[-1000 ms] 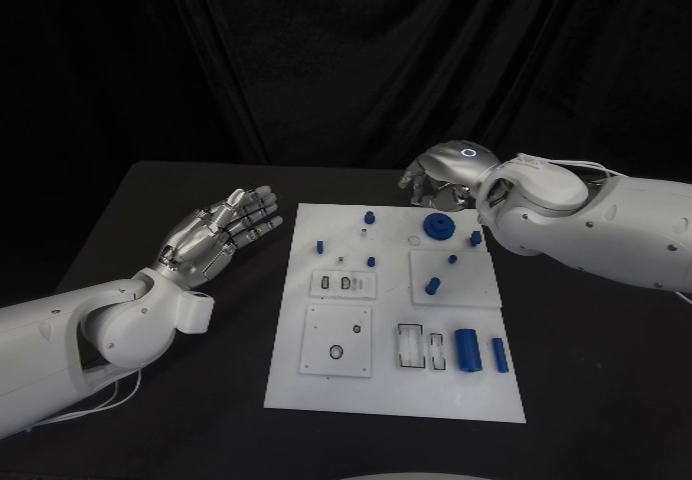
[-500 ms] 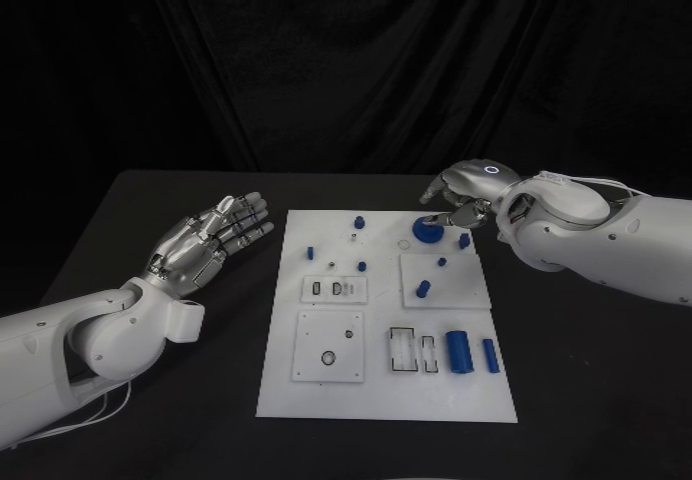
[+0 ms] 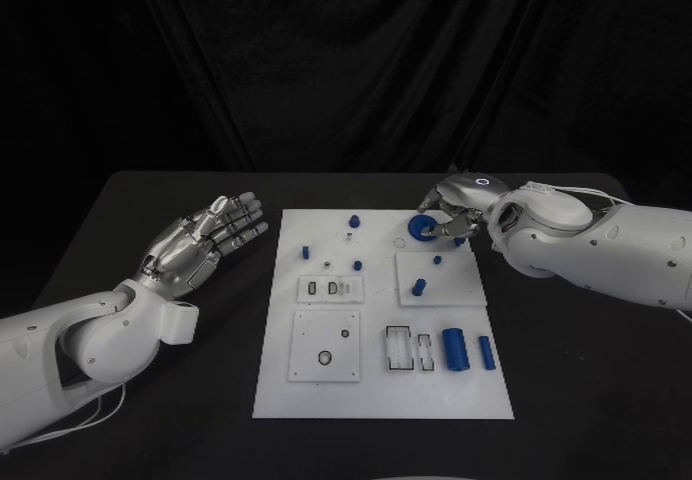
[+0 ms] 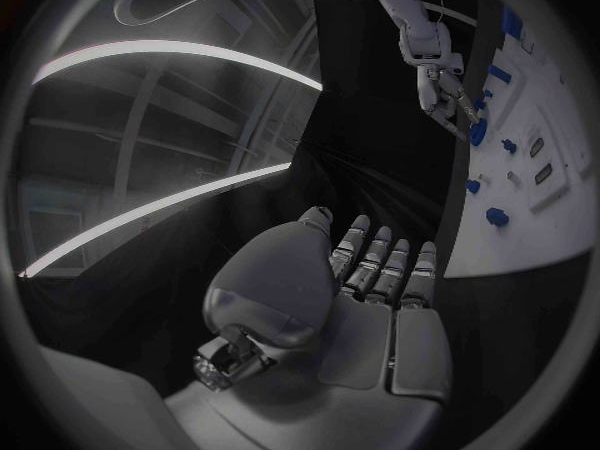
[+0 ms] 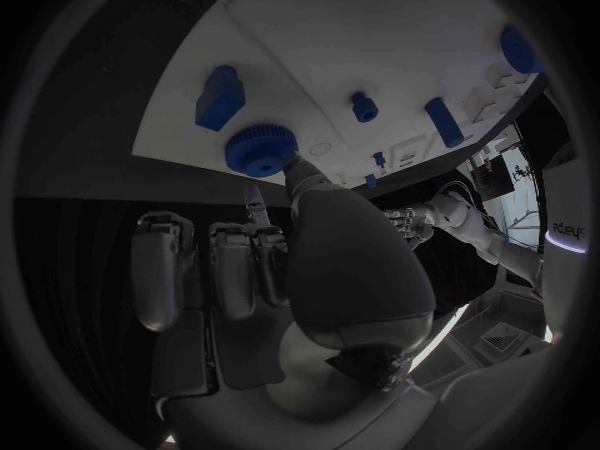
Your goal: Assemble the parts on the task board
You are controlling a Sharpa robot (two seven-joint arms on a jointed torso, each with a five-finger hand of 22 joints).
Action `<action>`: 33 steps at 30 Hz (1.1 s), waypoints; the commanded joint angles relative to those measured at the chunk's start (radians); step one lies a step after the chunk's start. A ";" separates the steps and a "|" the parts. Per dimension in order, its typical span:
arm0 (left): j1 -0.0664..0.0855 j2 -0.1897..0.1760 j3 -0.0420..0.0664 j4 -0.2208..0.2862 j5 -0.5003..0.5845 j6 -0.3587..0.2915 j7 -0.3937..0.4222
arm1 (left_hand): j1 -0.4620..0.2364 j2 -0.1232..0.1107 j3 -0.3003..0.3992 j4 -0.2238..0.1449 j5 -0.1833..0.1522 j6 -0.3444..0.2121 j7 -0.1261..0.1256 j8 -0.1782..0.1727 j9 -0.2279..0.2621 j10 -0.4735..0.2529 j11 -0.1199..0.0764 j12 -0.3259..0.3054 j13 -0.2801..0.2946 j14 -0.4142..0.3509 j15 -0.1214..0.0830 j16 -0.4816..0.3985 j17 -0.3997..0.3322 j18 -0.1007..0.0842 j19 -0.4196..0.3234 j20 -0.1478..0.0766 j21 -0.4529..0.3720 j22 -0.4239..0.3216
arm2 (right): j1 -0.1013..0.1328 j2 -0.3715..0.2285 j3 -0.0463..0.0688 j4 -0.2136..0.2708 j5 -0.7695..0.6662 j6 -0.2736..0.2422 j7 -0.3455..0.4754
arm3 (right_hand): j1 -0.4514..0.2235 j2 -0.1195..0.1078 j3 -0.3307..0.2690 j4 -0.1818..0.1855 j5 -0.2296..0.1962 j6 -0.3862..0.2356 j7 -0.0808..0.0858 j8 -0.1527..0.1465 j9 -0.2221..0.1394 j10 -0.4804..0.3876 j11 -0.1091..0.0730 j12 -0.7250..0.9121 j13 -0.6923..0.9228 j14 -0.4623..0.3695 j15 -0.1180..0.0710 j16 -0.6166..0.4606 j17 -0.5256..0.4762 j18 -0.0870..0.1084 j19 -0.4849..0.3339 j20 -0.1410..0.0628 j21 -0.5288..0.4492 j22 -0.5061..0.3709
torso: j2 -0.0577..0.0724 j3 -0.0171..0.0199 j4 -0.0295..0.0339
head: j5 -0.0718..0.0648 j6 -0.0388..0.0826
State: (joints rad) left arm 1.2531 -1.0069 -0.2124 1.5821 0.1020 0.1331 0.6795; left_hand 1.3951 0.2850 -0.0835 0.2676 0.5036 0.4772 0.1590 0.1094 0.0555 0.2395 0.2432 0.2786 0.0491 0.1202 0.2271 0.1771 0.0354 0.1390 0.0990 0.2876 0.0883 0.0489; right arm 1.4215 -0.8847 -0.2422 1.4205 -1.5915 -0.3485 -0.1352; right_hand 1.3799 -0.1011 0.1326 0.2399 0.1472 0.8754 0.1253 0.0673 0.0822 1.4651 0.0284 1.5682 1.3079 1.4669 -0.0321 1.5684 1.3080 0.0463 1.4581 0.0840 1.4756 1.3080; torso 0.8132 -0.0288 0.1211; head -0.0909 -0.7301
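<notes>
The white task board (image 3: 382,390) lies in the middle of the black table. A round blue gear (image 3: 421,228) sits at its far right corner. My right hand (image 3: 454,205) is over that corner. In the right wrist view its thumb (image 5: 300,185) touches the gear, one fingertip (image 5: 254,202) is near the rim, and the other fingers are curled in. My left hand (image 3: 202,240) hovers left of the board, flat, fingers apart, holding nothing. The left wrist view shows this hand (image 4: 363,300) and, far off, the right hand (image 4: 444,80) at the gear (image 4: 479,130).
Small blue pegs (image 3: 352,217) stand along the board's far half. Two blue cylinders (image 3: 453,348) lie at its near right, beside white slotted inserts (image 3: 329,345). A blue block (image 5: 220,97) lies just right of the gear. Bare black table surrounds the board.
My right hand has moved sideways to the gear and its thumb and fingertip have drawn closer together. The gear keeps its place on the board. The camera has shifted slightly.
</notes>
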 commanded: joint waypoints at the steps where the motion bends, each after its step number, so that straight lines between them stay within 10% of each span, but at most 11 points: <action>1: -0.001 -0.001 0.001 0.003 0.005 0.017 0.196 | 0.009 0.002 0.006 -0.001 0.005 0.006 0.014 0.004 0.001 0.000 0.003 0.003 0.001 0.000 0.007 0.004 0.001 -0.012 0.005 0.004 0.004 0.001 | -0.005 0.000 0.001 -0.003 0.001 0.029 -0.031 | 0.013 0.006 0.002 -0.012 0.017 -0.009 -0.001 -0.002 -0.004 0.106 0.008 0.003 0.263 0.104 0.010 0.002 0.263 -0.007 0.001 0.004 0.004 0.136 | 0.001 -0.0013 0.0007 | 0.000 0.000; 22: -0.001 0.007 0.001 -0.009 0.005 0.023 0.185 | 0.011 0.003 0.013 -0.003 0.007 0.003 0.017 0.003 0.000 -0.001 0.004 0.003 0.001 -0.001 0.008 0.004 0.001 -0.013 0.004 0.004 0.003 0.000 | -0.016 0.005 0.000 -0.019 0.001 0.067 -0.049 | 0.046 0.016 0.024 -0.056 0.143 0.073 0.014 0.037 0.013 0.106 0.032 0.003 0.263 0.104 0.030 0.002 0.263 0.003 -0.029 0.021 -0.022 0.113 | -0.001 -0.0026 0.0003 | 0.001 -0.009; 33: -0.003 0.009 0.001 -0.014 0.005 0.028 0.178 | 0.012 0.003 0.017 -0.003 0.008 0.000 0.019 0.002 0.000 -0.003 0.004 0.002 0.000 -0.001 0.009 0.004 0.001 -0.014 0.004 0.004 0.003 0.000 | -0.017 0.006 0.001 -0.015 0.001 0.048 -0.034 | 0.081 0.024 0.048 -0.109 0.206 0.191 -0.017 0.143 0.097 0.106 0.011 0.003 0.263 0.104 0.014 0.002 0.263 0.006 -0.035 0.012 -0.031 0.110 | -0.001 -0.0027 -0.0004 | 0.002 -0.004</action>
State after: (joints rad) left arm 1.2521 -0.9988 -0.2124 1.5666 0.1031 0.1436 0.6795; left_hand 1.3987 0.2886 -0.0752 0.2647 0.5075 0.4771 0.1590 0.1094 0.0553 0.2395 0.2431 0.2786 0.0488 0.1164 0.2307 0.1771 0.0350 0.1390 0.0990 0.2876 0.0883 0.0486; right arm 1.4131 -0.8776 -0.2351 1.4068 -1.5843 -0.3150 -0.1521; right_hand 1.4499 -0.0853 0.1630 0.1509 0.3501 0.9904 0.1683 0.1277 0.0927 1.4653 0.0455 1.5681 1.3075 1.4665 -0.0110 1.5683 1.3077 0.0466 1.4216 0.1012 1.4471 1.3076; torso 0.8125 -0.0312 0.1213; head -0.0904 -0.7359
